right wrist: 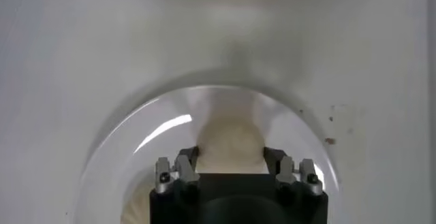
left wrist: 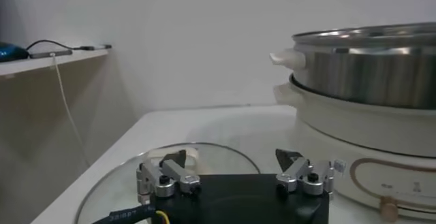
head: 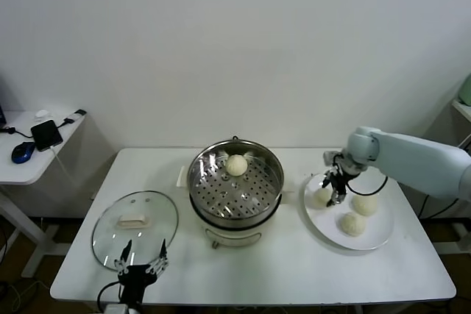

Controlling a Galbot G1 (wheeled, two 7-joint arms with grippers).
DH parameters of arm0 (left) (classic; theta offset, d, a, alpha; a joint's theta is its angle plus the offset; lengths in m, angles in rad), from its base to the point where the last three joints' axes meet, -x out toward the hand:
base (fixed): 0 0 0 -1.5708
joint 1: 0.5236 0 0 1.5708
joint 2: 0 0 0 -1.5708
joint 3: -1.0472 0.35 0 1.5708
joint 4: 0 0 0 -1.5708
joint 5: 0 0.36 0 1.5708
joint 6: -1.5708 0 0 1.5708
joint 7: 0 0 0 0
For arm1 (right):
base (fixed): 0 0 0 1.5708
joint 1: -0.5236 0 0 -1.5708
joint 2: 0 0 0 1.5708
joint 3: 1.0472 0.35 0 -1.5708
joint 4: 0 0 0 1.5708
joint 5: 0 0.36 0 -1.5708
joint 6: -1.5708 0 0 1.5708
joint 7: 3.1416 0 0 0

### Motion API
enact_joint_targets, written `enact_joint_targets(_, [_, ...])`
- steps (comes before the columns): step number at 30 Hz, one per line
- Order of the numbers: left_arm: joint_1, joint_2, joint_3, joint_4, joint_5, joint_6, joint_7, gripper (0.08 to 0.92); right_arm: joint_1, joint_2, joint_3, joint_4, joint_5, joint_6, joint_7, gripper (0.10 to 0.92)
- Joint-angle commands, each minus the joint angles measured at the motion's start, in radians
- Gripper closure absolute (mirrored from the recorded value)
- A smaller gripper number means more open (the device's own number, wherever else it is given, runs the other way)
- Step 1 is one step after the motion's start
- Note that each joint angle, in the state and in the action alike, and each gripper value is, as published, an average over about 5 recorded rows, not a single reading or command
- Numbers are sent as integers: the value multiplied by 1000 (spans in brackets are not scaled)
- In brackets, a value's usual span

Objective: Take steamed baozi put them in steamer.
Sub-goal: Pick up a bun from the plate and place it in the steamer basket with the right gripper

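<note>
A white table [head: 280, 277] carries a steel steamer [head: 235, 182] at its middle, a white plate [head: 379, 237] toward its right edge, and a glass lid [head: 135, 226] with a white handle toward its left front corner.

One bun [head: 236, 165] already lies on the steamer's perforated tray, toward the back of the pot. Three more buns are on or just above the plate: one on the side nearest the steamer [head: 321, 197], one toward the plate's right side [head: 364, 204], and one nearer the table's front edge [head: 353, 223]. They sit near one another but apart.

The right tool [head: 335, 195] reaches in from the table's right edge and is down over the plate at the bun nearest the steamer. In the right wrist view that bun [right wrist: 230, 147] sits between the two fingers [right wrist: 185, 164], which stand on either side of it and appear to touch its flanks, so the tool is pinching this bun and lifting it off the plate [right wrist: 136, 150].

The left tool [head: 140, 266] is parked at the table's front edge, by the near rim of the glass lid. Its fingers [left wrist: 170, 171] are spread wide with nothing between them, and the left wrist view shows the lid [left wrist: 122, 178] below it and the steamer [left wrist: 368, 69] beyond.
</note>
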Motion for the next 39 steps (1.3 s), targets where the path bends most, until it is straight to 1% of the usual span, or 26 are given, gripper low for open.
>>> enact_joint_targets(1, [1,1,4,-16,-1,3,0,177,429,65,-202,55,227,45,-121,372])
enact_joint_targets(4, [1,4,5,-26,-2,6,0,177,557,127,-240,126,354,9,-120,372])
enact_joint_targets(7, [0,8,6,-33,-4,8,1,177,646,196,-250,243,485,-53,-77,372])
enact_joint_targets(12, [-1,15,8,-43,-6,6,2,177,648,317,-199,430,665,-158,75,372])
enact_joint_targets(15, [-4,16,12,-46,-6,5,2,177,583,385,-165,462,713,-215,174,372])
enact_joint_targets(18, [-6,16,17,-51,-4,6,3,177,484,447,-129,431,715,-263,251,372])
enact_joint_targets(22, [-5,16,21,-55,-2,6,3,177,361,518,-109,331,665,-300,298,372])
enact_joint_targets(29, [2,16,18,-58,-3,-1,1,177,227,582,-115,190,570,-321,320,371])
enact_joint_targets(39, [-1,21,13,-50,-3,-4,0,177,102,615,-100,39,492,-318,318,370])
